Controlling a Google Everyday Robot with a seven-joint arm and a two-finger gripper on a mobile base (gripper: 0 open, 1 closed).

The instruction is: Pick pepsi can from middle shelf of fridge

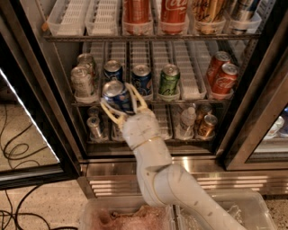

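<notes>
My gripper (120,100) is shut on the pepsi can (115,95), a blue can with a silver top, its pale fingers (136,96) on either side of it. The can is held tilted, just in front of the middle shelf (189,102) of the fridge (250,117) and level with its rail. My white arm rises to it from the lower right. On the shelf behind stand two more blue cans (141,79), a green can (169,80), silver cans (83,79) at the left and red Coca-Cola cans (221,74) at the right.
Red cans stand on the rack above and small bottles (187,121) on the rack below. The glass door (27,112) hangs open at the left, with cables (15,155) on the floor. A clear plastic bin (252,211) sits under my arm.
</notes>
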